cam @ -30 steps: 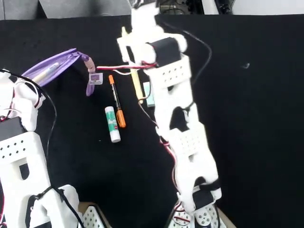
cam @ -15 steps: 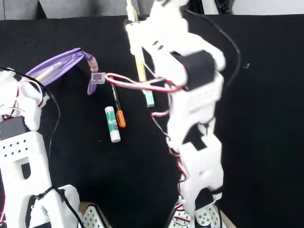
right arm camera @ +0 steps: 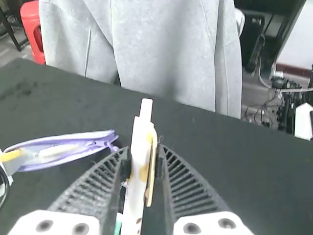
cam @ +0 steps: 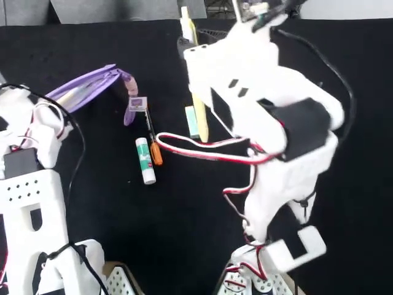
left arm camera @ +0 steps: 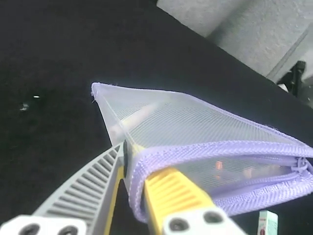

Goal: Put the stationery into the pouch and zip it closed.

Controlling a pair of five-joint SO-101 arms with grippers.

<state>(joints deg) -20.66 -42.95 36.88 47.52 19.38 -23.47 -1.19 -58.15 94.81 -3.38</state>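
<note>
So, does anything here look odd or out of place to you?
Nothing looks spilled or broken. The left gripper clamps the purple pouch by its edge; the right gripper holds a pen above the table. A glue stick and an orange marker lie loose, not yet packed.

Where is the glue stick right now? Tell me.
In the high view the glue stick lies just left of the orange marker, below the purple pouch.

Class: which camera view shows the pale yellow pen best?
The right wrist view: the pen stands clamped in the right gripper, its upper end plain to see. In the high view the arm covers its middle. The left wrist view looks at the pouch, held by the left gripper.
</note>
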